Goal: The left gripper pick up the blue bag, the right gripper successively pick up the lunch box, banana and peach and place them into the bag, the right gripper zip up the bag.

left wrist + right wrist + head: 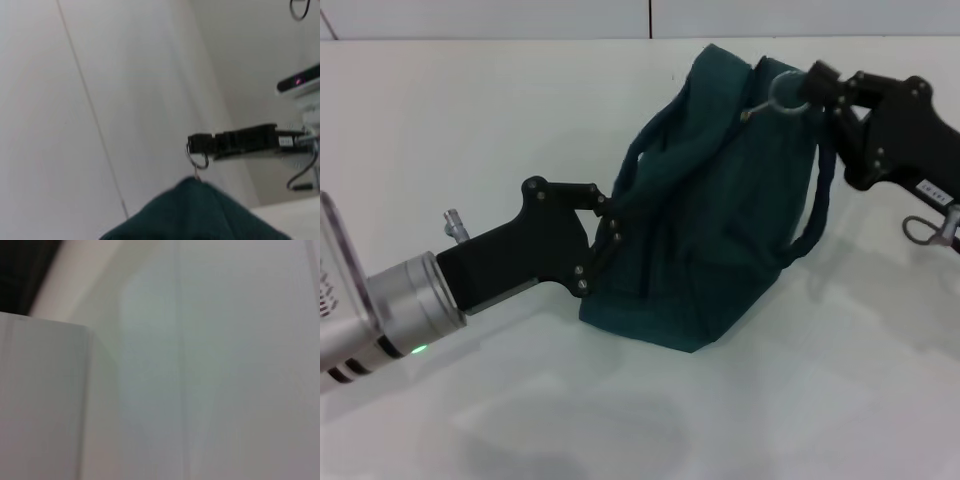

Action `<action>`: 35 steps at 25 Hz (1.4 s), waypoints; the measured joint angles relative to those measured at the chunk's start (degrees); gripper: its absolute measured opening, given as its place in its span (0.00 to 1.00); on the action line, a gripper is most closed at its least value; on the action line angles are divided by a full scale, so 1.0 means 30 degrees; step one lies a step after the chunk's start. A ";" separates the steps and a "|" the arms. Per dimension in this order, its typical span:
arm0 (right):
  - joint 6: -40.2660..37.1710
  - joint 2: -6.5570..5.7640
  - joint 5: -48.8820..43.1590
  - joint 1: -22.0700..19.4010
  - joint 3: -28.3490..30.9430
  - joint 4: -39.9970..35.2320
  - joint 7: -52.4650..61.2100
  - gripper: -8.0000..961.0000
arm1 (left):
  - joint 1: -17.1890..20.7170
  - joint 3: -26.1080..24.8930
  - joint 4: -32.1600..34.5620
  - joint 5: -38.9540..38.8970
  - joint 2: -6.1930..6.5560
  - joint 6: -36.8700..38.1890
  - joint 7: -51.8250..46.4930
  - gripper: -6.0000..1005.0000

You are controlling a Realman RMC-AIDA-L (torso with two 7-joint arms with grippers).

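Observation:
The blue bag (pixel 710 200) stands on the white table, its top closed and pulled up toward the right. My left gripper (pixel 608 222) is shut on one rope handle at the bag's left side. My right gripper (pixel 817 82) is shut on the metal ring pull (pixel 788 92) of the zipper at the bag's top right corner. The left wrist view shows the bag's top (pixel 200 215) with the right gripper (pixel 196 144) and the ring pull (pixel 196 159) above it. The lunch box, banana and peach are out of sight. The right wrist view shows only pale surfaces.
The white table (pixel 470 130) stretches around the bag. A wall runs along the back edge (pixel 520 20). A cable loop (pixel 922 232) hangs by the right arm.

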 joint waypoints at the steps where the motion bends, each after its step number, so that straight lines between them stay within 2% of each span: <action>1: 0.0216 -0.0007 0.0242 -0.0034 0.0002 0.0056 -0.0128 0.02 | -0.0034 0.0000 0.0013 0.0039 0.0004 -0.0237 -0.0121 0.06; 9: 0.0584 -0.0092 0.2195 -0.0151 0.0005 0.0544 -0.1044 0.02 | -0.0110 -0.0074 0.0091 0.0187 0.0192 -0.0711 -0.0499 0.06; 10: 0.0739 -0.0130 0.2486 -0.0164 0.0040 0.0670 -0.1168 0.02 | -0.0001 -0.0148 0.0372 0.0103 0.0354 -0.0731 -0.0900 0.06; 18: 0.0975 -0.0154 0.2725 -0.0231 0.0659 0.1462 -0.1775 0.02 | 0.0623 -0.0185 0.1887 0.0078 0.0517 -0.0597 -0.2187 0.06; 21: 0.0846 -0.0106 0.2683 -0.0268 0.0486 0.1506 -0.1760 0.02 | 0.0659 -0.0191 0.1982 0.0092 0.0381 -0.0561 -0.2079 0.06; 25: 0.0731 -0.0072 0.2725 -0.0490 0.0355 0.1603 -0.1741 0.02 | 0.0985 -0.0224 0.1879 -0.0767 -0.0086 -0.0140 -0.1709 0.06; 28: 0.0753 -0.0058 0.2702 -0.0495 0.0337 0.1629 -0.1646 0.02 | 0.1349 -0.0102 0.0764 -0.2385 -0.0349 0.0697 0.0446 0.06; 30: 0.0754 -0.0042 0.2686 -0.0499 0.0335 0.1629 -0.1646 0.02 | 0.1216 -0.0098 -0.0652 -0.3655 -0.0338 0.1618 0.1473 0.08; 32: 0.0769 -0.0034 0.2674 -0.0476 0.0330 0.1629 -0.1641 0.02 | 0.1048 -0.0093 -0.1415 -0.4347 -0.0259 0.2490 0.1166 0.11; 33: 0.0788 -0.0032 0.2667 -0.0453 0.0326 0.1629 -0.1631 0.02 | 0.1003 -0.0085 -0.1422 -0.4469 -0.0229 0.2731 0.0748 0.13; 35: 0.0813 -0.0027 0.2653 -0.0438 0.0311 0.1630 -0.1616 0.02 | 0.0963 -0.0026 -0.0258 -0.4054 -0.0139 0.3001 -0.2119 0.16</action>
